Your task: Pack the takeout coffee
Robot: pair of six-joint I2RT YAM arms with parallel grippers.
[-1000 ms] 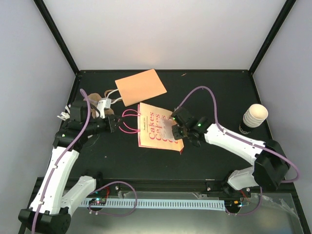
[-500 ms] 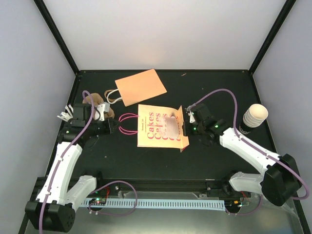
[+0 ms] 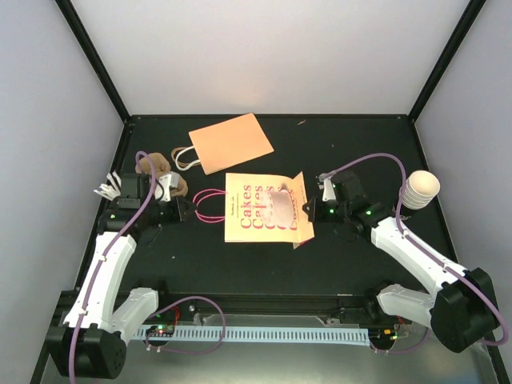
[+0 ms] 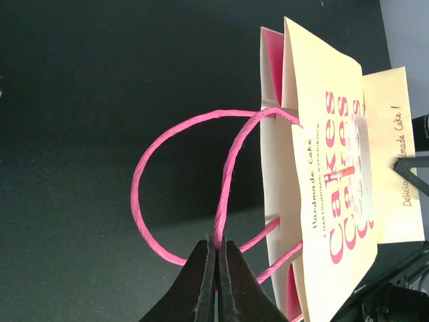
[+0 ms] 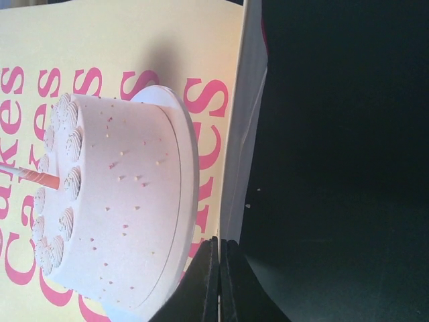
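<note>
We see the left gripper (image 4: 216, 249) pinched shut on the pink twisted-paper handle (image 4: 175, 137) of the cream cake-print paper bag (image 3: 254, 218). The right gripper (image 5: 218, 248) clamps the bag's base fold. The stack of cream paper cups (image 3: 416, 193) stands apart.

The table (image 3: 360, 144) is black and dull, not shiny; up close it looks smooth with a few tiny pale specks. The cake bag (image 3: 254, 216) in the middle is smooth, pale yellow paper with pink print; the inside is pink paper. Its handles (image 4: 181, 188) are pink twisted paper cord, rough like thin rope. The orange bag (image 3: 232, 142) in the upper middle is plain dull paper; the stacked cups at the right are cream paper. The arms (image 3: 100, 272) are hard white plastic, a bit shiny; their cables (image 3: 364, 160) are smooth and purple.
</note>
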